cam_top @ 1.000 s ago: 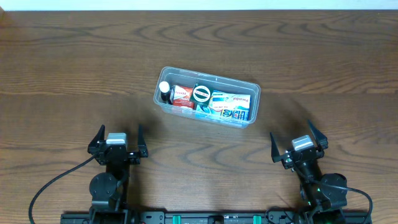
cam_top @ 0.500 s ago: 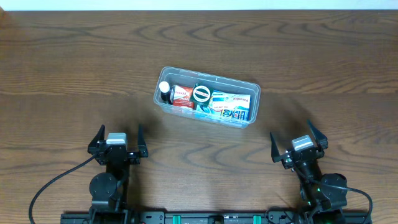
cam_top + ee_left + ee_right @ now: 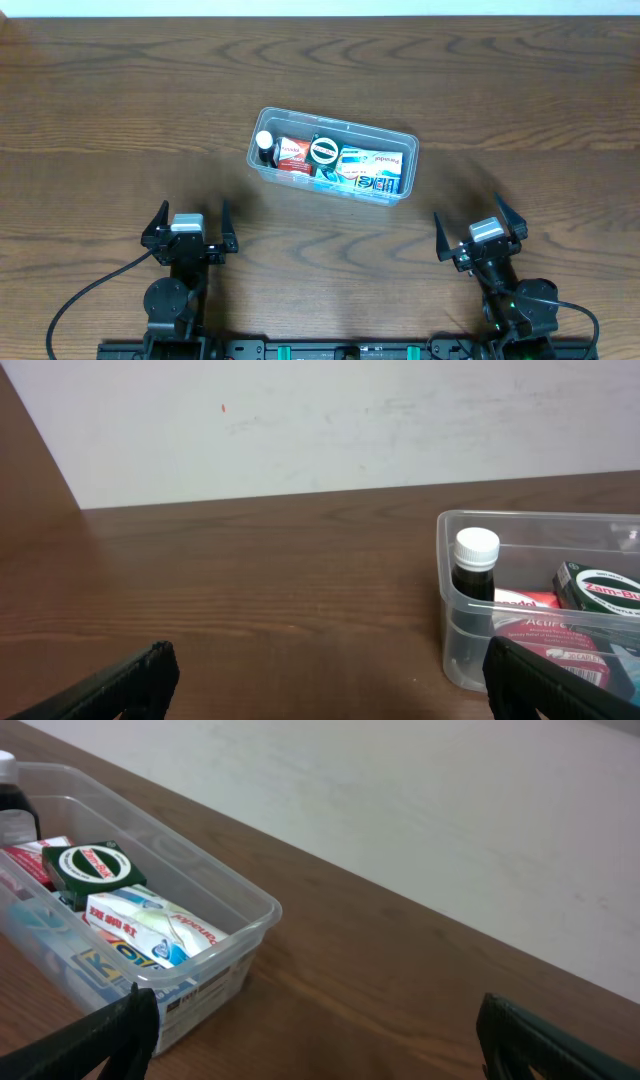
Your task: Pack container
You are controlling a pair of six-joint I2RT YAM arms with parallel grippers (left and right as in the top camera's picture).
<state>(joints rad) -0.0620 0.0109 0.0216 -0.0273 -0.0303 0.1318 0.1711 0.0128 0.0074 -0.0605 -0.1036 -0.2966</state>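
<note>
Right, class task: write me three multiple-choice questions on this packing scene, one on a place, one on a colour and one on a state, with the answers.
1. Where in the container does the white-capped bottle stand?
A) the middle
B) the left end
C) the right end

2. The box with the oval label is:
A) yellow
B) orange
C) green

3. The left gripper and right gripper are:
A) both open and empty
B) both shut
C) both holding the bottle

Answers:
1 B, the bottle stands in the container's left corner.
2 C, its lid shows dark green.
3 A, both sets of jaws stand wide with nothing between them, away from the container.
</note>
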